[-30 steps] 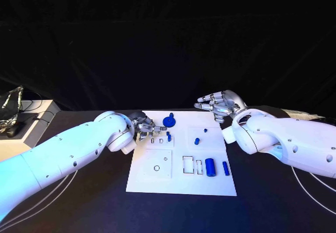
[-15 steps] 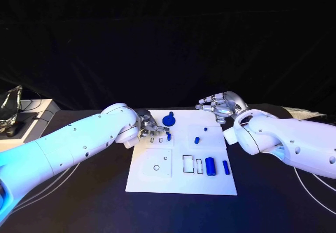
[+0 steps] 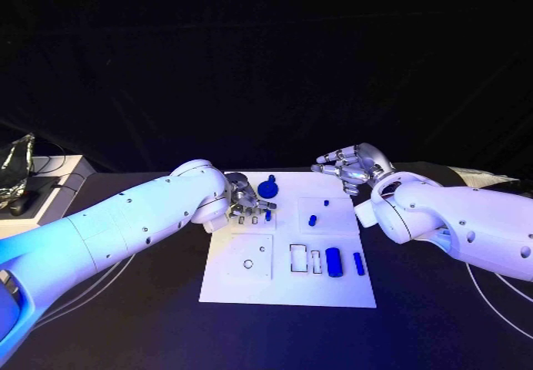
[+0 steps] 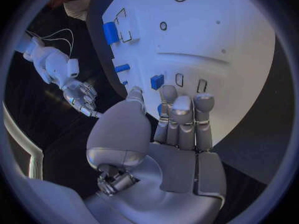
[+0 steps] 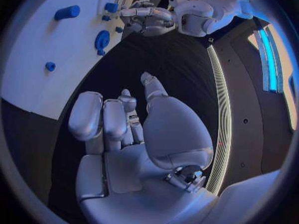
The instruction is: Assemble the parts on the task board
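Head view first: I can read no writing or brand on the task board, just thin outlined slots and rings. The white plate sits at the table's middle between my two arms. My left hand is over the board's far left part, fingers bent down beside a small blue part that stands by two small slot outlines. From the left wrist view the fingers lie close together over the board, with a blue block just beyond their tips; I cannot tell whether they pinch anything. My right hand hangs above the board's far right corner, fingers apart and loosely curled, nothing in it; the right wrist view shows the same bare palm. A round blue knob stands near the far edge. A blue cylinder and a slimmer blue bar lie at the near right.
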### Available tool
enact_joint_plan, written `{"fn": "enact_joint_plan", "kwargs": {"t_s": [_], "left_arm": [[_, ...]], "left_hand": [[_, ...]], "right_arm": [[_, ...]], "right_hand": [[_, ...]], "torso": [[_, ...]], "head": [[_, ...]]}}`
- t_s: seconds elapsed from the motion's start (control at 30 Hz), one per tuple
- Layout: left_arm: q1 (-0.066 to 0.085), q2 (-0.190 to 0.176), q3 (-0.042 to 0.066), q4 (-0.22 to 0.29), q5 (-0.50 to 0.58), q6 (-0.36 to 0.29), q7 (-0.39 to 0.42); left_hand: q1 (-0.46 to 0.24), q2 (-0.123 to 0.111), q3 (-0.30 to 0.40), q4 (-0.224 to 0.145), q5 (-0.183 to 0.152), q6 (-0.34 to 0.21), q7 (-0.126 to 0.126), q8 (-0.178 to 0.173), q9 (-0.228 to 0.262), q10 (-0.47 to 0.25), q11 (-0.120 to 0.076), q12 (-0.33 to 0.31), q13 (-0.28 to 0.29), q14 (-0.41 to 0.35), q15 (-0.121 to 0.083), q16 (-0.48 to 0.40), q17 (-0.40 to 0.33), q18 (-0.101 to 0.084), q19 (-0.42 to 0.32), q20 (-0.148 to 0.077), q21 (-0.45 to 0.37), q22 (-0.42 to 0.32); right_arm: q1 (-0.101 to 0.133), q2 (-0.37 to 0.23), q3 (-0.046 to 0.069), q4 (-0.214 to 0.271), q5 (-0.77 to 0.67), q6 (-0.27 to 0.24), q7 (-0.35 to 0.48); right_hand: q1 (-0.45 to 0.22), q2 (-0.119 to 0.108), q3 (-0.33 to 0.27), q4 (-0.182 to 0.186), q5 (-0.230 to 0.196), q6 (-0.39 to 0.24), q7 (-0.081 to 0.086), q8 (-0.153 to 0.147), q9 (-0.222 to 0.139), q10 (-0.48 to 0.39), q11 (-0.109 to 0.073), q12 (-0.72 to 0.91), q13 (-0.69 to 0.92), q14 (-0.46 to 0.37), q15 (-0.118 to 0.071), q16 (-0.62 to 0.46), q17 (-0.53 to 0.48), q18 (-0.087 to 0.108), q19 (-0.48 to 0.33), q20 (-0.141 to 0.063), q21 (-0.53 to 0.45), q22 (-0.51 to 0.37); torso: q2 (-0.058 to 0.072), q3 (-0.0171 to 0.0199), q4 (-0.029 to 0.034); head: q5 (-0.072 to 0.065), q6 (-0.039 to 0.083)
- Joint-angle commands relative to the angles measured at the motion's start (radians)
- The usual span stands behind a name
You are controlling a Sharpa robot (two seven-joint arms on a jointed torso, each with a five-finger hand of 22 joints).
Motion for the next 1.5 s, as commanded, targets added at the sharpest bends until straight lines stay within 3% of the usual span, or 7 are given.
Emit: {"fn": "enact_joint_plan", "kwargs": {"t_s": [0.03, 0.2, 0.3, 0.6, 0.8, 1.23, 1.5], "left_arm": [[0.003, 0.007, 0.0, -0.007, 0.007, 0.028, 0.005], [0.003, 0.016, 0.0, -0.018, 0.01, 0.034, 0.011], [0.003, 0.023, 0.0, -0.025, 0.013, 0.04, 0.015], [0.002, 0.037, 0.0, -0.05, 0.015, 0.062, 0.023], [0.002, 0.041, 0.0, -0.064, 0.015, 0.069, 0.026], [0.001, 0.059, -0.001, -0.087, 0.035, 0.064, 0.037], [0.001, 0.058, -0.001, -0.094, 0.049, 0.067, 0.037]], "left_hand": [[0.009, 0.001, -0.002, -0.001, 0.004, 0.005, -0.003, -0.007, 0.004, -0.006, 0.002, 0.003, 0.003, -0.004, 0.003, -0.003, 0.0, -0.017, 0.003, 0.002, -0.01, 0.006], [0.027, 0.004, 0.001, -0.011, 0.006, 0.004, -0.002, -0.009, 0.006, -0.008, 0.002, 0.002, 0.003, -0.006, 0.004, -0.005, -0.003, -0.017, 0.002, 0.003, -0.013, 0.008], [0.033, 0.002, 0.001, -0.015, 0.005, 0.003, -0.001, -0.009, 0.007, -0.01, 0.003, 0.002, 0.003, -0.008, 0.005, -0.007, -0.005, -0.016, 0.0, 0.003, -0.015, 0.007], [0.043, 0.016, -0.003, -0.045, 0.005, 0.001, 0.001, -0.012, 0.012, -0.017, 0.005, 0.006, 0.003, -0.016, 0.007, -0.008, -0.012, -0.017, -0.007, 0.005, -0.025, 0.012], [0.048, 0.016, -0.002, -0.049, 0.005, 0.001, 0.001, -0.013, 0.012, -0.018, 0.005, 0.006, 0.002, -0.017, 0.007, -0.009, -0.014, -0.017, -0.007, 0.004, -0.027, 0.013], [0.039, 0.016, -0.005, -0.046, 0.003, 0.001, 0.002, -0.014, 0.013, -0.021, 0.006, 0.009, 0.002, -0.021, 0.008, -0.008, -0.017, -0.017, -0.01, 0.004, -0.031, 0.016], [0.04, 0.014, -0.008, -0.041, 0.003, 0.0, 0.002, -0.014, 0.014, -0.023, 0.006, 0.01, 0.002, -0.023, 0.008, -0.007, -0.018, -0.017, -0.011, 0.004, -0.033, 0.019]], "right_arm": [[0.0, 0.002, 0.0, -0.002, -0.006, -0.012, 0.015], [0.0, 0.005, 0.0, -0.006, 0.039, -0.05, 0.066], [0.0, 0.006, 0.0, -0.01, 0.081, -0.073, 0.106], [0.0, 0.014, 0.0, -0.026, 0.224, -0.074, 0.204], [0.0, 0.016, 0.0, -0.029, 0.26, -0.071, 0.226], [0.0, 0.027, 0.0, -0.043, 0.286, -0.075, 0.26], [0.0, 0.033, 0.0, -0.05, 0.294, -0.076, 0.265]], "right_hand": [[-0.008, 0.0, -0.003, -0.001, 0.004, -0.001, 0.005, -0.006, 0.003, -0.013, -0.003, -0.02, -0.015, -0.003, -0.006, -0.014, -0.009, 0.008, 0.046, -0.007, -0.016, 0.134], [0.001, -0.001, -0.007, -0.016, 0.009, -0.002, 0.0, -0.006, 0.003, -0.022, -0.016, -0.233, -0.227, -0.026, -0.02, -0.255, -0.225, 0.037, 0.014, -0.017, -0.381, 0.016], [0.012, 0.01, -0.002, -0.032, 0.018, 0.003, 0.001, -0.006, 0.0, 0.009, -0.015, -0.37, -0.378, -0.064, -0.016, -0.364, -0.299, 0.045, -0.041, -0.012, -0.748, -0.134], [0.022, 0.029, 0.019, -0.063, 0.013, 0.02, -0.003, -0.021, -0.026, 0.033, 0.01, -0.675, -0.721, -0.139, 0.015, -0.627, -0.46, 0.008, -0.115, 0.019, -0.955, -0.372], [0.007, 0.031, 0.026, -0.065, 0.014, 0.024, 0.012, -0.024, -0.025, 0.1, 0.028, -0.857, -0.966, -0.097, 0.032, -0.815, -0.521, 0.001, -0.121, 0.033, -0.965, -0.605], [-0.008, 0.02, 0.074, -0.062, 0.016, 0.051, 0.012, -0.027, -0.026, 0.133, 0.047, -1.035, -0.982, -0.027, 0.062, -1.141, -0.755, 0.005, -0.172, 0.07, -0.959, -0.968], [-0.008, 0.005, 0.099, -0.056, 0.016, 0.043, 0.016, -0.029, -0.027, 0.122, 0.052, -1.032, -0.982, -0.036, 0.07, -1.134, -0.888, 0.002, -0.165, 0.079, -0.946, -1.138]], "torso": [[0.001, 0.0009, -0.0012], [0.0, 0.0009, -0.0011], [0.0, 0.001, -0.0012], [0.001, 0.0007, -0.0011], [0.001, 0.0009, -0.0008], [0.0, -0.0002, -0.0001], [0.0, 0.0003, 0.001]], "head": [[0.001, 0.0], [0.0, -0.002], [0.0, -0.002], [-0.007, -0.003], [-0.009, -0.005], [-0.012, -0.013], [-0.014, -0.014]]}}
